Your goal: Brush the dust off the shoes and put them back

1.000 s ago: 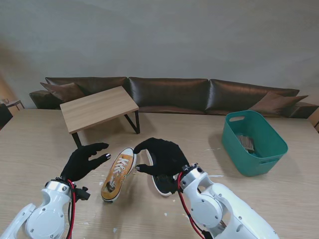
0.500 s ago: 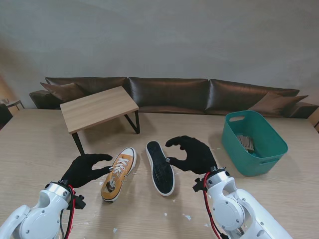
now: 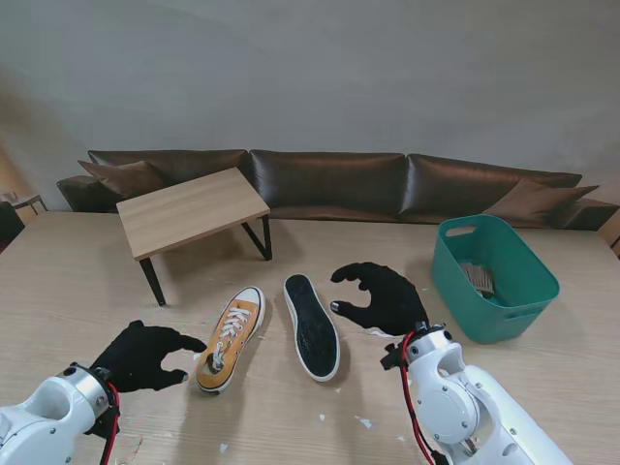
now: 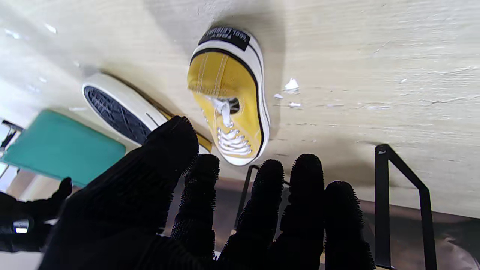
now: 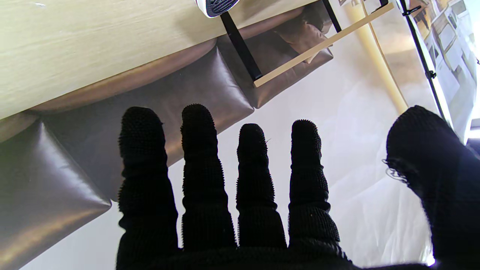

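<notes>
- My left hand point(image 3: 145, 356) is hovering at the lower left of the stand view, fingers spread and holding nothing, just beside the heel end of the yellow shoe point(image 3: 230, 338).
- That yellow shoe is resting upright on the table point(image 3: 77, 281) at lower centre-left, laces up, toe pointing away from me; in the left wrist view point(image 4: 229, 101) it is sitting clear of my fingertips point(image 4: 305, 168).
- The second shoe point(image 3: 312, 326) is lying just right of it at centre, black sole showing, so it is tipped on its side or over; the two shoes are near each other but apart.
- My right hand point(image 3: 382, 298) is floating right of centre, fingers loosely curled and apart, gripping nothing, just beside the overturned shoe and not touching it.
- The green basket point(image 3: 499, 281) is standing at the right edge; something ridged that may be the brush point(image 3: 479, 279) is lying inside, though I cannot tell for sure.
- My worry: reaching for the basket with curled fingers, I may be catching its rim and dragging it.
- White scraps point(image 3: 363, 422) are littering the table near me; a careless sweep would be scattering them.
</notes>
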{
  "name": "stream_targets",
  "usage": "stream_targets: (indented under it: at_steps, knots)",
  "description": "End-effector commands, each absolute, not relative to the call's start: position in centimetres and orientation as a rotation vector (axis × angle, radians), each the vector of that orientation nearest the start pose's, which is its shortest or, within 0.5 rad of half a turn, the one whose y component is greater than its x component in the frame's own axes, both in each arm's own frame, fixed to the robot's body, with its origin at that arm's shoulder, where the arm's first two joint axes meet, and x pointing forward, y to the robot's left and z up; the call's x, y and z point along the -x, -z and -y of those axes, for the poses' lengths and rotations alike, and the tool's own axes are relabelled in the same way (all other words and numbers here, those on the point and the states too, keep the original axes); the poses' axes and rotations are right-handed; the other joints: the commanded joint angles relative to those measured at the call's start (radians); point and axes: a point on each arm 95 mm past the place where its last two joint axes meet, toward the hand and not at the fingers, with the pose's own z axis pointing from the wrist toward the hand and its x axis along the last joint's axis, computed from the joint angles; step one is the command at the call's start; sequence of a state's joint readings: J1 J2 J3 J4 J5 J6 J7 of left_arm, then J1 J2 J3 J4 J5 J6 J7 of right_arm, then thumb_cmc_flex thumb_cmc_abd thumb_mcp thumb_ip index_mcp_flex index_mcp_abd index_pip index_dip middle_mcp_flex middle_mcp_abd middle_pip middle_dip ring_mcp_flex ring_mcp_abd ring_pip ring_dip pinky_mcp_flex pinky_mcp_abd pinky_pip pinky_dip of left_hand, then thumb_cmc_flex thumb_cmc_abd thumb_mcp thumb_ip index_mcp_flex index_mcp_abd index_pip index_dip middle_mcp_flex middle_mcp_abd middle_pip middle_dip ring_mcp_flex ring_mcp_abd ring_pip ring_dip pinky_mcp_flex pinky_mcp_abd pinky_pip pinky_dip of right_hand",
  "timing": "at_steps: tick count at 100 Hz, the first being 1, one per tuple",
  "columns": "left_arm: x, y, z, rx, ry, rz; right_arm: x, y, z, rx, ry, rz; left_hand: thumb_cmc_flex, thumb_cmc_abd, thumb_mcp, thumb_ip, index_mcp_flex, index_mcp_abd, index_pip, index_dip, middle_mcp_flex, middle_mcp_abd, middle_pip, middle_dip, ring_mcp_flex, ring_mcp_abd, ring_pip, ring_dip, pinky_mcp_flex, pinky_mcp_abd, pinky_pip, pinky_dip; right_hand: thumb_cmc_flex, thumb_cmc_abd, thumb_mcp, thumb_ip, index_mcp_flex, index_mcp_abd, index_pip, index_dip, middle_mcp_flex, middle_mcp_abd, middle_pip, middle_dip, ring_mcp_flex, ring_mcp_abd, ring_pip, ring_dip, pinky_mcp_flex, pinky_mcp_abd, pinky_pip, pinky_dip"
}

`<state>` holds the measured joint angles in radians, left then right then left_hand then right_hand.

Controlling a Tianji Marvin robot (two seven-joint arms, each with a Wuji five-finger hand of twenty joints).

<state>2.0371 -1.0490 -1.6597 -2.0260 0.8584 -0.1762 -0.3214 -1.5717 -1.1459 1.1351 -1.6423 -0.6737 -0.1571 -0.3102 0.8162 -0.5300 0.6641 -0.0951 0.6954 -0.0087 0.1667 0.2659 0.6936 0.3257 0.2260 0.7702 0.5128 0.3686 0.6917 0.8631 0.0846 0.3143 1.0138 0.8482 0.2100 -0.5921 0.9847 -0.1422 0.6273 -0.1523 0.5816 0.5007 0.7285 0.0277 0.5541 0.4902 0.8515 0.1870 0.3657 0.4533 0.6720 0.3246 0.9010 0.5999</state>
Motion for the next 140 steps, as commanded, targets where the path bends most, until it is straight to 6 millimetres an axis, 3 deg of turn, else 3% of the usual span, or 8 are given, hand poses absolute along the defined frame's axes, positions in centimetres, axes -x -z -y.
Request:
stream_targets:
  at_steps: [1,22,61,83,103,113,127,140]
  knots:
    - [-29.6,28.3,-6.8,1.400,1.393,-1.703,-38.6,29.5,-5.0,1.751,2.778,1.528,0.017,-0.042,0.056,-0.002,-0.022,-0.035,-0.004,-0.018,-0.044,-0.016,0.016,0.041,-0.044,-0.021,0.048,0.031,-0.031,-0.041,0.045,0.028,0.007,0.012,0.007,0.029,0.013,-0.004,-0.013,0.009,0.011,0.007,-0.015,-0.006,0.009,-0.001,-0.008,0.000,-0.339,0.022,-0.019,0.008]
    - [-29.3,28.8,-6.0,1.425,1.306,-1.797,-38.8,29.5,-4.9,1.777,2.769,1.513,0.183,0.045,0.137,0.015,0.025,-0.079,0.039,-0.010,-0.084,-0.037,0.055,0.116,-0.091,-0.048,0.116,0.086,-0.076,-0.072,0.044,0.045,0.007,0.013,0.008,0.028,0.012,-0.004,-0.014,0.011,0.012,0.009,-0.015,-0.006,0.009,0.000,-0.007,0.001,-0.339,0.021,-0.020,0.010]
    - [-29.3,31.0,-4.9,1.402,1.211,-1.795,-38.8,29.6,-4.9,1.797,2.757,1.486,-0.018,-0.059,0.104,-0.007,-0.024,-0.027,0.015,-0.015,-0.104,-0.025,0.106,0.161,-0.089,-0.037,0.146,0.105,-0.079,-0.074,0.066,0.078,0.011,0.013,0.011,0.028,0.014,-0.002,-0.014,0.013,0.012,0.014,-0.014,-0.006,0.009,0.001,-0.005,0.002,-0.340,0.022,-0.021,0.013]
    - [-29.7,32.4,-4.2,1.409,1.179,-1.797,-38.8,29.7,-4.9,1.815,2.737,1.484,-0.065,-0.079,0.117,-0.014,0.022,-0.013,0.055,0.018,-0.095,-0.023,0.140,0.184,-0.076,-0.028,0.166,0.114,-0.077,-0.067,0.086,0.088,0.012,0.015,0.011,0.028,0.013,0.003,-0.014,0.014,0.010,0.016,-0.014,-0.006,0.008,0.001,-0.005,0.002,-0.341,0.023,-0.022,0.014]
    - [-29.7,33.6,-3.6,1.370,1.109,-1.815,-38.8,29.7,-4.9,1.827,2.724,1.476,-0.072,-0.085,0.125,-0.016,0.089,0.008,0.183,0.181,-0.077,-0.029,0.202,0.241,-0.045,-0.033,0.218,0.138,-0.055,-0.073,0.156,0.114,0.012,0.015,0.012,0.028,0.014,0.010,-0.013,0.015,0.011,0.020,-0.013,-0.006,0.009,0.002,-0.005,0.002,-0.342,0.023,-0.023,0.015]
    - [-29.8,34.2,-3.2,1.343,1.079,-1.817,-38.7,29.7,-4.9,1.832,2.716,1.471,-0.014,-0.109,0.062,-0.079,0.103,0.003,0.284,0.342,-0.058,-0.032,0.245,0.278,-0.016,-0.041,0.262,0.150,-0.032,-0.079,0.217,0.121,0.013,0.015,0.013,0.028,0.012,0.012,-0.013,0.015,0.013,0.021,-0.012,-0.006,0.008,0.003,-0.004,0.002,-0.342,0.023,-0.023,0.016]
    - [-29.9,35.2,-2.9,1.313,1.054,-1.804,-38.8,29.8,-4.9,1.834,2.711,1.467,0.072,-0.122,-0.033,-0.073,0.099,-0.010,0.447,0.431,-0.042,-0.035,0.289,0.309,0.009,-0.045,0.305,0.158,-0.013,-0.081,0.267,0.118,0.014,0.016,0.014,0.028,0.011,0.019,-0.012,0.015,0.013,0.023,-0.012,-0.006,0.009,0.003,-0.004,0.002,-0.342,0.023,-0.023,0.017]
    - [-29.9,36.1,-2.4,1.329,1.059,-1.789,-38.8,29.9,-4.9,1.841,2.705,1.469,0.082,-0.113,-0.055,-0.066,0.078,0.001,0.581,0.464,-0.040,-0.034,0.302,0.309,0.014,-0.045,0.323,0.160,-0.004,-0.081,0.277,0.123,0.013,0.018,0.014,0.028,0.007,0.030,-0.012,0.015,0.013,0.024,-0.011,-0.006,0.009,0.004,-0.003,0.002,-0.341,0.022,-0.023,0.017]
